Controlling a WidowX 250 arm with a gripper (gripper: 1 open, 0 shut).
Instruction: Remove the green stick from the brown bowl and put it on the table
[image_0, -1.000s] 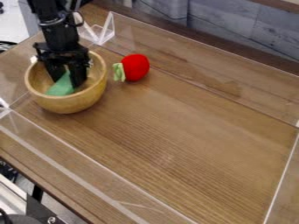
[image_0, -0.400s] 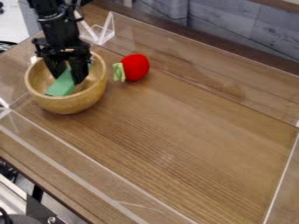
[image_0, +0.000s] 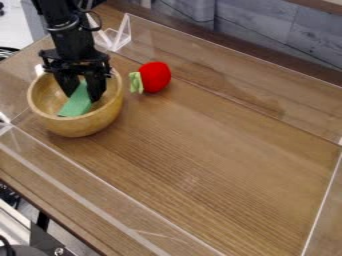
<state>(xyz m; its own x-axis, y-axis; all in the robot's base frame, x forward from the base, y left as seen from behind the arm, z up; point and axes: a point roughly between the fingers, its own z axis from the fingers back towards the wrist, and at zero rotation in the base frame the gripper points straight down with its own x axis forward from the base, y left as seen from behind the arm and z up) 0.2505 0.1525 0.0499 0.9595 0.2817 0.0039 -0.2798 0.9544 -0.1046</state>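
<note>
At 10 o'clock: gripper (image_0: 79, 88) clamped on green stick (image_0: 78, 100) over brown bowl (image_0: 54, 120).
Handling: probably light, stiff; hold mid-length.

A robotics lab test bench rather than a home: a wood-grain table (image_0: 214, 150) fenced by low clear acrylic walls (image_0: 80, 190), with a black robot arm (image_0: 64, 30) mounted at its far left corner. Props are toy-like, a wooden bowl (image_0: 60, 122) and a red toy fruit (image_0: 155, 76). Grey panelling (image_0: 281, 30) lines the background
</note>
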